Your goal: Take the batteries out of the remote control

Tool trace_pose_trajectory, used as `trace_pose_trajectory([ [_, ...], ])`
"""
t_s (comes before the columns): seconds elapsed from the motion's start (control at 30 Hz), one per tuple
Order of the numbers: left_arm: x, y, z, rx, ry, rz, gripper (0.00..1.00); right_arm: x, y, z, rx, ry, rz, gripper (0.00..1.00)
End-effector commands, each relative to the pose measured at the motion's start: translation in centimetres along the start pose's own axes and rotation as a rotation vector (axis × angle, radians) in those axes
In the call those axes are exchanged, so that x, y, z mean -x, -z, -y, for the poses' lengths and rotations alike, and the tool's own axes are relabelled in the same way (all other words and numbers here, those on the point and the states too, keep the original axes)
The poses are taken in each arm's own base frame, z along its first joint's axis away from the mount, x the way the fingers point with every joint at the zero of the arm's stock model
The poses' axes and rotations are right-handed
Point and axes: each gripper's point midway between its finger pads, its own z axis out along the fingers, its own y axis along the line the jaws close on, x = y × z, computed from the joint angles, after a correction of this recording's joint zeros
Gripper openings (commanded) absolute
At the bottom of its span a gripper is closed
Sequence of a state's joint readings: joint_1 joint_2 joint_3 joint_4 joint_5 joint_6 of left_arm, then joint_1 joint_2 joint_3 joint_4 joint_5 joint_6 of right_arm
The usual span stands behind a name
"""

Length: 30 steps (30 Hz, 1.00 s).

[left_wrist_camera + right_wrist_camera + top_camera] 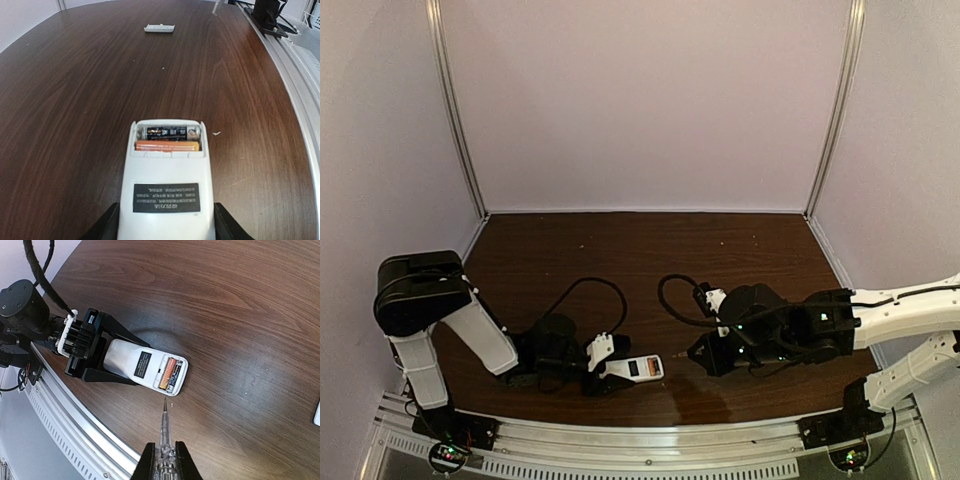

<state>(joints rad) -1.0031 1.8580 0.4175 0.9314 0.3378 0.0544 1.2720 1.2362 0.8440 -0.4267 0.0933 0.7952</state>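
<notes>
The white remote control lies back-up on the table, its battery bay open. Two batteries sit in the bay: an orange one and a black one beyond it. My left gripper is shut on the remote's near end, a black finger on each side. In the right wrist view the remote shows with the orange battery. My right gripper is shut on a thin clear-handled screwdriver. Its tip hangs just short of the remote's open end, not touching. From above, the remote sits near the front edge.
A small flat white oblong piece lies farther along the table and shows at the right edge of the right wrist view. The aluminium front rail runs close beside the remote. Black cables loop over the table behind both grippers.
</notes>
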Motion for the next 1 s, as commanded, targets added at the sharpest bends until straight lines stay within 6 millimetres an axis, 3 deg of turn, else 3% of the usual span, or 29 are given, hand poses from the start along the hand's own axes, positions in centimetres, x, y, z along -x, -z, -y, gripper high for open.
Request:
trace_pose_trajectory([
  [0.0, 2.2, 0.5, -1.2, 0.087, -0.052, 0.032, 0.12, 0.1, 0.1, 0.0, -0.003, -0.005, 0.002, 0.00],
  [0.17, 4.0, 1.0, -2.1, 0.165, -0.129, 0.054, 0.08, 0.2, 0.0, -0.1, -0.010, 0.005, -0.008, 0.00],
  [0.27, 4.7, 0.9, -2.6, 0.196, -0.174, 0.055, 0.00, 0.4, 0.0, -0.3, -0.017, 0.011, -0.013, 0.00],
  [0.47, 7.0, 1.5, -2.9, 0.249, -0.254, 0.143, 0.00, 0.9, 0.1, -0.5, -0.031, 0.020, -0.011, 0.00],
  [0.6, 8.2, 1.9, -5.2, 0.375, -0.247, 0.145, 0.00, 1.2, 0.0, -0.4, -0.046, 0.025, -0.005, 0.00],
  [0.97, 10.6, 3.4, -8.7, 0.589, -0.179, 0.206, 0.00, 2.7, 0.5, 0.1, -0.087, 0.016, 0.045, 0.00],
])
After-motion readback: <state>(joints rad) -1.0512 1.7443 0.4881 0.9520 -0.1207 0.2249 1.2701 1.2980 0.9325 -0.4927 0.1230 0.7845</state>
